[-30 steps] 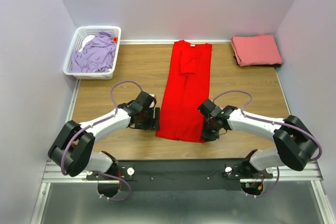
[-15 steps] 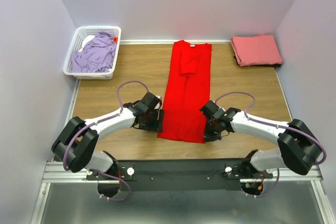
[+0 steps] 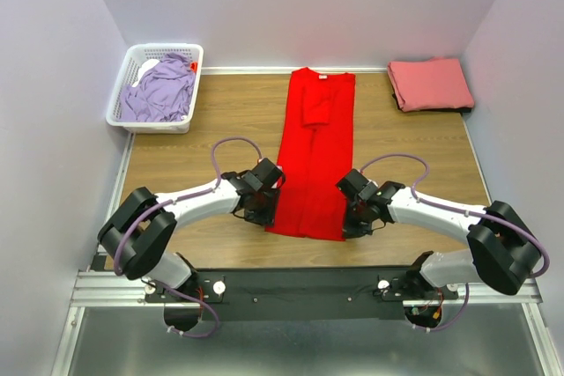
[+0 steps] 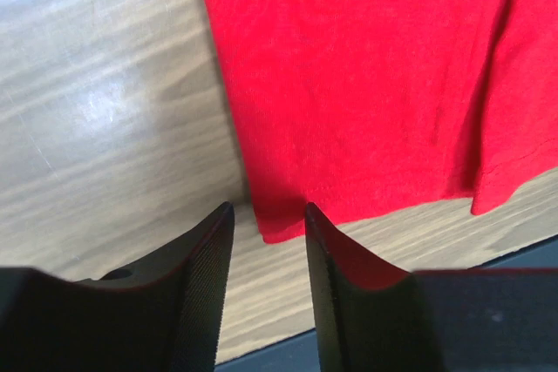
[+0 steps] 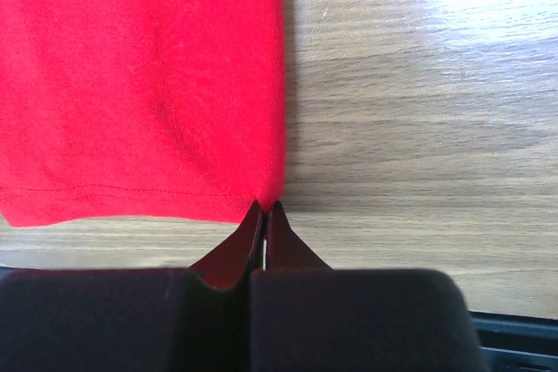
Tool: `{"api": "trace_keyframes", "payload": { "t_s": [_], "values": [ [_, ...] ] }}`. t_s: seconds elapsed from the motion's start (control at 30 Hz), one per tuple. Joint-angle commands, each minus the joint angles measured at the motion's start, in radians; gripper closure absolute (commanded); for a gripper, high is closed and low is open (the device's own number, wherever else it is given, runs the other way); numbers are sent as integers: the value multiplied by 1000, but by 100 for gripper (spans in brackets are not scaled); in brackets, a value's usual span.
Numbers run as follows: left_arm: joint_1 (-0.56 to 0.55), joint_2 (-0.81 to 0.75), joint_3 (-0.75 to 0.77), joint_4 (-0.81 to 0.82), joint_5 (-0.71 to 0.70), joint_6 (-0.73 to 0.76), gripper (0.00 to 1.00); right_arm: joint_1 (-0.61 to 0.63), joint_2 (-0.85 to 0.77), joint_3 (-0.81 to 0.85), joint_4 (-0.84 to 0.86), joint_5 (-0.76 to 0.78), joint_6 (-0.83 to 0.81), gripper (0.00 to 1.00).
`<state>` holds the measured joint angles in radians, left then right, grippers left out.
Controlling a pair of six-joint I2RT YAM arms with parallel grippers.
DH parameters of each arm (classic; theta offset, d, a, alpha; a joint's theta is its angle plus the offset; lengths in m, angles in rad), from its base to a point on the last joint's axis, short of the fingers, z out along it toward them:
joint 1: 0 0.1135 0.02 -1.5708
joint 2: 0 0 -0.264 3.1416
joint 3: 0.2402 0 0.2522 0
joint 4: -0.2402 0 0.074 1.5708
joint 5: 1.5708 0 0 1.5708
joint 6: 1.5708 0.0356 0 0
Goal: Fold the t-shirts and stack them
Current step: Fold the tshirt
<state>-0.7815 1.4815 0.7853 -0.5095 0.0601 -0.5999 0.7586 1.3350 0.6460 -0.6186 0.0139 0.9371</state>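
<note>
The red t-shirt (image 3: 313, 151) lies flat as a long narrow strip down the middle of the table, sleeve folded in, neck at the far end. My left gripper (image 3: 271, 209) is at its near left corner. In the left wrist view the left gripper (image 4: 268, 208) is open, with the corner of the red t-shirt (image 4: 366, 84) just at the tips. My right gripper (image 5: 264, 206) is shut on the near right hem corner of the red t-shirt (image 5: 139, 76); from above, the right gripper (image 3: 345, 222) is low on the table there.
A folded salmon-pink t-shirt (image 3: 430, 84) lies at the far right corner. The lavender t-shirt (image 3: 161, 90) is crumpled in the white lattice basket (image 3: 150, 127) at the far left. Grey walls close in three sides. A metal rail (image 3: 300, 288) runs along the near edge.
My left gripper has slid right to the shirt's near left corner and its jaws have narrowed. The right gripper has shut on the near right corner.
</note>
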Motion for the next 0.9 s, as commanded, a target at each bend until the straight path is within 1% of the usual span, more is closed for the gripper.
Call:
{"api": "trace_keyframes", "payload": {
  "t_s": [0.0, 0.17, 0.23, 0.3, 0.37, 0.47, 0.5, 0.57, 0.6, 0.63, 0.7, 0.77, 0.87],
  "values": [
    [-19, 20, -6, -50, -48, -50, 58, 4, 6, -23, -46, 52, -32, 99],
    [-62, 68, 12, -52, -51, -67, 59, 4, 7, -26, -43, 54, -41, 99],
    [-71, 83, 14, -52, -86, -78, 59, 4, 1, -26, -43, 54, -47, 99],
    [-82, 88, 3, -52, -86, -86, 64, 4, -3, -32, -44, 52, -50, 99],
    [-87, 86, -15, -52, -85, -103, 66, 4, -13, -37, -44, 49, -52, 99],
    [-94, 73, -35, -50, -74, -116, 78, 4, -28, -52, -46, 38, -52, 99],
    [-97, 66, -49, -55, -71, -120, 85, 4, -33, -60, -44, 31, -60, 99],
    [-102, 45, -61, -63, -65, -126, 94, 5, -42, -68, -47, 5, -70, 99],
    [-107, 34, -70, -70, -65, -127, 98, 4, -52, -71, -50, -8, -75, 99],
    [-117, 11, -73, -90, -33, -130, 100, 4, -57, -78, -62, -46, -87, 99],
    [-133, -19, -84, -119, -17, -144, 100, 4, -77, -85, -108, -78, -92, 99],
    [-160, -82, -93, -149, 23, -164, 100, 5, -109, -98, -141, -135, -98, 99],
    [-189, -174, -138, -158, 98, -211, 100, 4, -195, -109, -216, -186, -93, 99]
  ]
}}
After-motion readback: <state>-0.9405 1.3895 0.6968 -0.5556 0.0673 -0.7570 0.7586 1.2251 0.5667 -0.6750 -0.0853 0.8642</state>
